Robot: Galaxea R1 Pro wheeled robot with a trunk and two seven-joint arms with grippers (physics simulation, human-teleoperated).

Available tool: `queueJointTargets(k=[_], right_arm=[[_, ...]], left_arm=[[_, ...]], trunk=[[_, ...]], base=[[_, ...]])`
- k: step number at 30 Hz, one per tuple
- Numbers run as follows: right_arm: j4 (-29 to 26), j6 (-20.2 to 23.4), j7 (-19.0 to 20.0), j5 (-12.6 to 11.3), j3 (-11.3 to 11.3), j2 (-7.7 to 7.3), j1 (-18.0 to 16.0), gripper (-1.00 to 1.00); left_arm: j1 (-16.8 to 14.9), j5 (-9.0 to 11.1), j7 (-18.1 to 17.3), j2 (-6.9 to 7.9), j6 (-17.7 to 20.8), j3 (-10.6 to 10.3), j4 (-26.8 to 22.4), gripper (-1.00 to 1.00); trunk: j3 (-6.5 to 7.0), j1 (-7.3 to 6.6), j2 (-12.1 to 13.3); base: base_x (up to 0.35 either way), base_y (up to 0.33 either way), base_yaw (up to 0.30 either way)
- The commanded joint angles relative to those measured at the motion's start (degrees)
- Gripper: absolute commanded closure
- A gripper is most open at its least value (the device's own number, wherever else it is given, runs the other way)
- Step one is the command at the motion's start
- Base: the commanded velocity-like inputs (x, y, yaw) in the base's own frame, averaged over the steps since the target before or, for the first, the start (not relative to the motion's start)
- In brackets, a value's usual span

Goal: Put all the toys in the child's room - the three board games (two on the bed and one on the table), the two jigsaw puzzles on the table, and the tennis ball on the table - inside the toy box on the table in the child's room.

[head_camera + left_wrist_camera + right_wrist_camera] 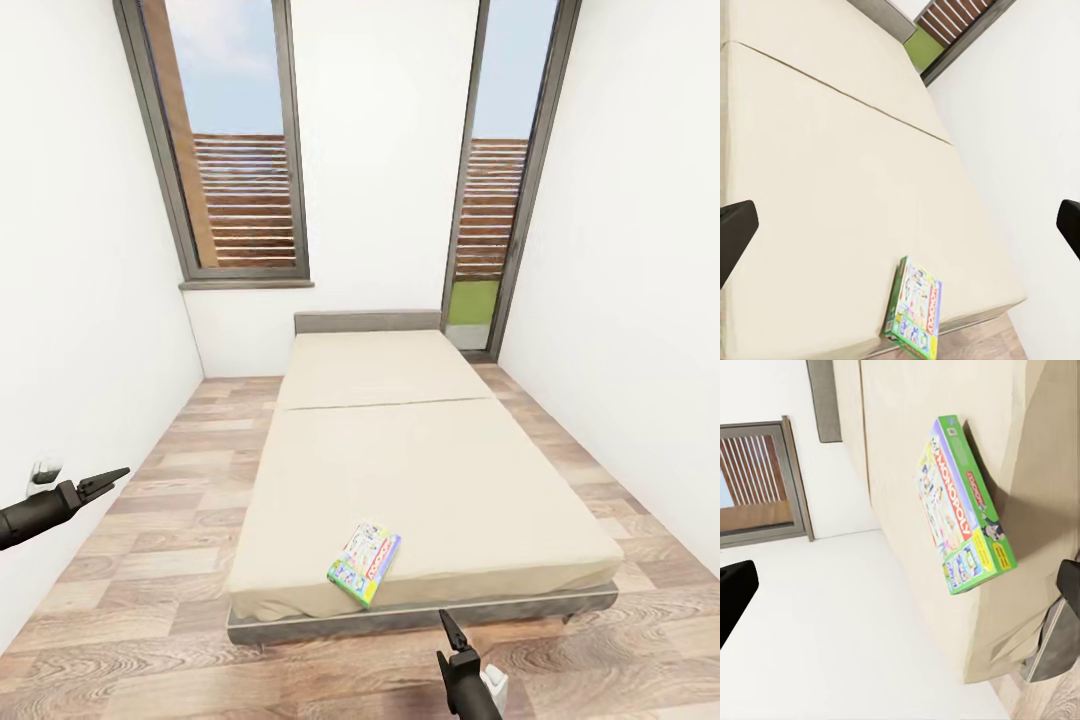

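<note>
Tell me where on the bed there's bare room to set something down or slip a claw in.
Most of the bed is bare mattress: the whole stretch from the headboard down past the seam. The one occupied spot is near the foot edge, where the board game lies flat. Bare mattress flanks it on both sides, wider toward the right corner.

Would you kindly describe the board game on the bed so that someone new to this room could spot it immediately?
Start at the bed, the beige mattress on a dark grey frame between the two windows. Near its foot edge, closest to the robot, lies the board game, a flat green-edged box lettered MONOPOLY on a red band. It is the one colourful thing on the plain mattress.
</note>
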Motion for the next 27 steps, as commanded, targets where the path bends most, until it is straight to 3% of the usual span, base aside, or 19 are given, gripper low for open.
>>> queueJointTargets(k=[1,19,22,27], right_arm=[[0.0,0.6,0.1,-0.6,0.0,0.02,0.0,-1.0],[-0.4,0.7,0.4,-0.2,0.5,0.1,0.0,-1.0],[-0.5,0.8,0.5,0.0,1.9,0.1,0.0,-1.0],[-0.7,0.9,0.5,0.1,7.0,0.1,0.0,-1.0]], left_arm=[[-0.1,0.1,-0.2,0.0,0.6,0.1,0.0,-1.0],[-0.1,0.2,-0.2,0.11,0.6,0.1,0.0,-1.0],[0.0,0.2,-0.2,0.15,0.7,0.1,0.0,-1.0],[0.0,0.2,-0.2,0.24,0.7,0.1,0.0,-1.0]], trunk=[[-0.24,0.22,-0.4],[-3.47,4.18,-7.7],[-4.01,4.84,-8.9],[-4.91,5.93,-10.9]], base=[[0.0,0.0,0.0],[0.0,0.0,0.0],[0.0,0.0,0.0],[0.0,0.0,0.0]])
